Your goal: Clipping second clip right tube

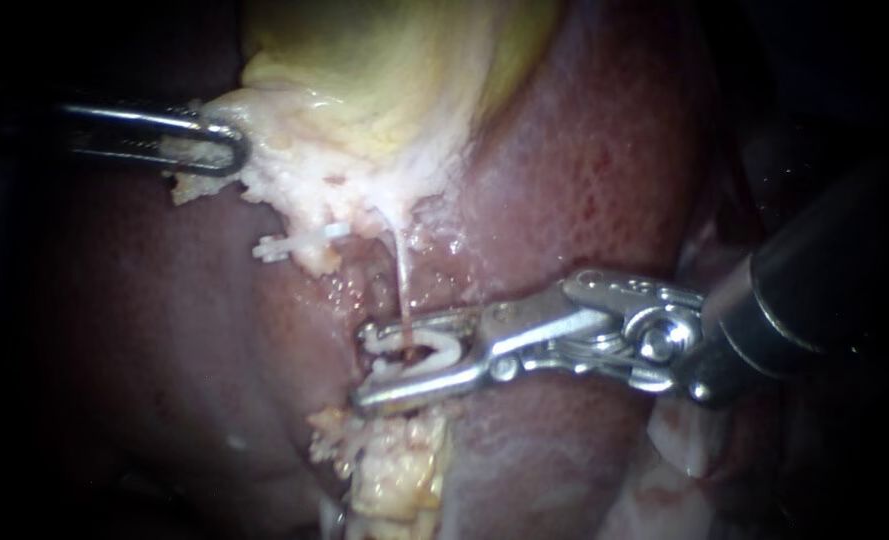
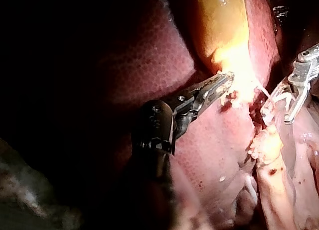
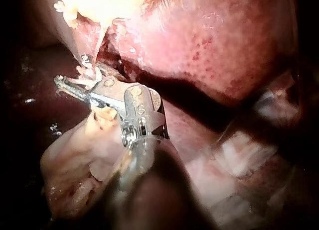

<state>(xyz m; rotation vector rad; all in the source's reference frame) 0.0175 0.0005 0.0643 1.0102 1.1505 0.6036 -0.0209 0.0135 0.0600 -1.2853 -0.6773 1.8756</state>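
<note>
A thin pale tube (image 1: 402, 280) runs down from the gallbladder (image 1: 384, 70) into a white clip (image 1: 419, 350). My right instrument (image 1: 364, 365) comes in from the right and holds that clip between its jaws, which stand apart around the tube. In the right wrist view the same jaws (image 3: 75, 73) sit at the lower end of the tube (image 3: 99, 41). Another white clip (image 1: 284, 245) sits on a strand to the left. My left instrument (image 1: 236, 150) is shut on the gallbladder's pale edge; the left wrist view shows this grip too (image 2: 228, 81).
Dark red liver (image 1: 584, 180) surrounds the site on both sides. A lump of pale fatty tissue (image 1: 394, 470) lies just below the right instrument's jaws. My right instrument (image 2: 275, 115) shows beside the left one in the left wrist view.
</note>
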